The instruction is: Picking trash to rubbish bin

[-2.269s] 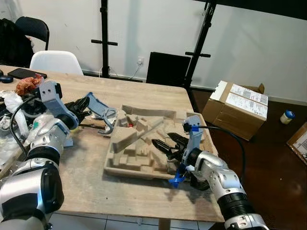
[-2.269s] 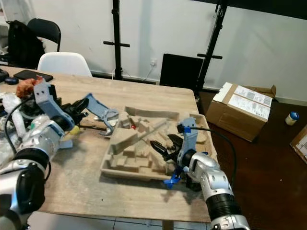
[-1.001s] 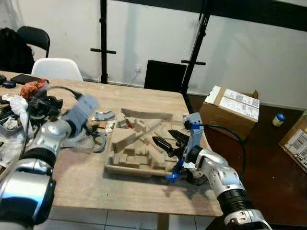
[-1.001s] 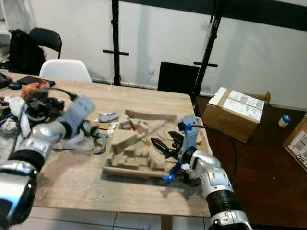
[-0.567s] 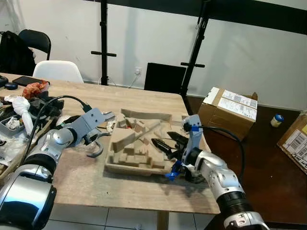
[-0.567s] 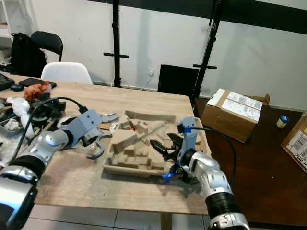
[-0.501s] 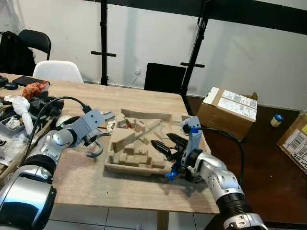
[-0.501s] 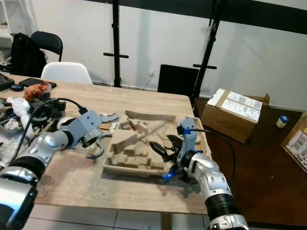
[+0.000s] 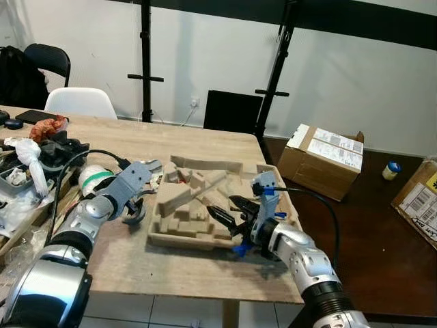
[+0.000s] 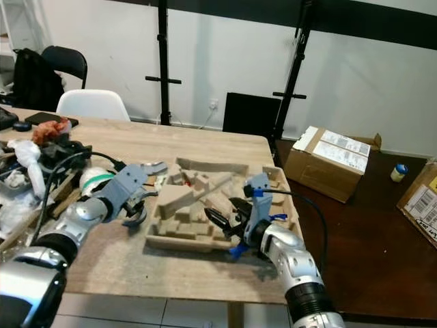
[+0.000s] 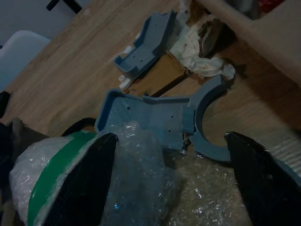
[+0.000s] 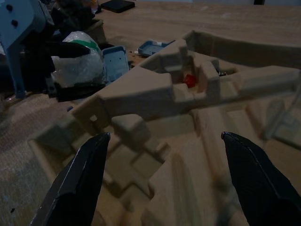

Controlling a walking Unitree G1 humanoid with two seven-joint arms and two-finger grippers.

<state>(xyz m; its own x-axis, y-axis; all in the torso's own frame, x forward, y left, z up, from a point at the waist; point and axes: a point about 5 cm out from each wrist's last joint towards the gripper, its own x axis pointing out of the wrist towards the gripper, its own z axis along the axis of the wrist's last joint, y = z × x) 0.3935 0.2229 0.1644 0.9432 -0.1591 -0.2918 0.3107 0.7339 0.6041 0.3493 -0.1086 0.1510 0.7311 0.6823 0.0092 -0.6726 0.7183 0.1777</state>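
Wooden counter (image 9: 205, 140) is carrying a molded pulp packaging tray (image 9: 198, 205) in the middle, sitting flat, its right near corner close to the counter's right edge. Right gripper (image 9: 229, 213) is reaching in from the right near side, hovering over the tray's right near part; its fingers (image 9: 220, 217) are spread apart with nothing between them, and the right wrist view is looking between the two fingers (image 12: 77, 181) across the tray's ridges to a small red bit (image 12: 189, 80) lying in a far pocket of the tray. Left gripper (image 9: 134, 205) is hovering above the counter just left of the tray, fingers open, nothing clamped; a crumple of bubble wrap (image 11: 141, 188) is lying between the fingers in the left wrist view, cannot tell if it is touching them. Just ahead of that gripper a blue-grey plastic bracket (image 11: 157, 120) with a curved hook end is lying on the counter, and a second blue-grey plastic piece (image 11: 148, 44) is lying farther off, next to a wad of white paper (image 11: 202, 59) against the tray's left wall. A green-and-white roll in bubble wrap (image 9: 94, 179) is sitting left of the left gripper. A heap of bags and clutter (image 9: 31, 154) is covering the counter's left end. A cardboard box (image 9: 321, 159) is standing on the dark floor (image 9: 382, 232) to the right, well apart from the counter, with a small jar (image 9: 390, 169) beyond it. A white chair (image 9: 78, 101) is standing at the far left.
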